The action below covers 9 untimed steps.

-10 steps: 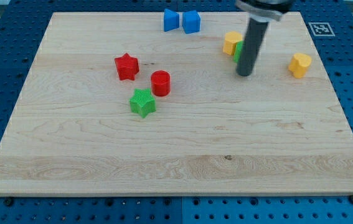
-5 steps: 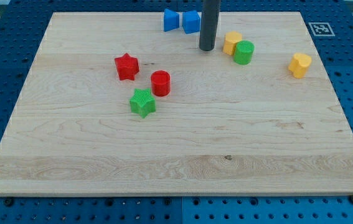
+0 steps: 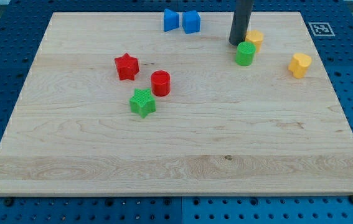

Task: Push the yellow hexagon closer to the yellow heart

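The yellow hexagon (image 3: 255, 39) lies near the view's top right, just above the green cylinder (image 3: 245, 53) and close to it. The yellow heart (image 3: 299, 65) lies further to the right and a little lower, apart from both. My tip (image 3: 238, 42) stands right against the hexagon's left side, just above and left of the green cylinder. The dark rod rises from the tip out of the view's top.
Two blue blocks (image 3: 172, 20) (image 3: 192, 21) sit side by side at the board's top edge, left of my tip. A red star (image 3: 126, 66), a red cylinder (image 3: 160, 83) and a green star (image 3: 142, 102) cluster at the centre left. The wooden board (image 3: 176, 155) lies on a blue perforated table.
My tip went from just in front of the green cylinder round to the hexagon's left, then moved right. The yellow hexagon has slid right, towards the yellow heart. The green cylinder barely moved.
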{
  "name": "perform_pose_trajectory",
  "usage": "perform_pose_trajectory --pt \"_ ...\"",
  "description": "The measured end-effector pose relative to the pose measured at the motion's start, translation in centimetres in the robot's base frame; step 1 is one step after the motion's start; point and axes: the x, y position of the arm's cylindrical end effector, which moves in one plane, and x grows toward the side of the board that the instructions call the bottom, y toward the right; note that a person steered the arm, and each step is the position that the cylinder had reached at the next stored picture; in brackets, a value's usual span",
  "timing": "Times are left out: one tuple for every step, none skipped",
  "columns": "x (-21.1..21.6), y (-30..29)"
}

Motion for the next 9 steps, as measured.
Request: perform_pose_trajectory --pt "-0.3 2.1" --pt "-0.9 4.9" --pt "-1.6 7.5" --pt "-1.7 8.5" --pt "-1.7 8.5" --pt "-1.5 8.5" --pt "-0.7 8.5" --pt "0.4 8.9" --pt "1.4 9.6"
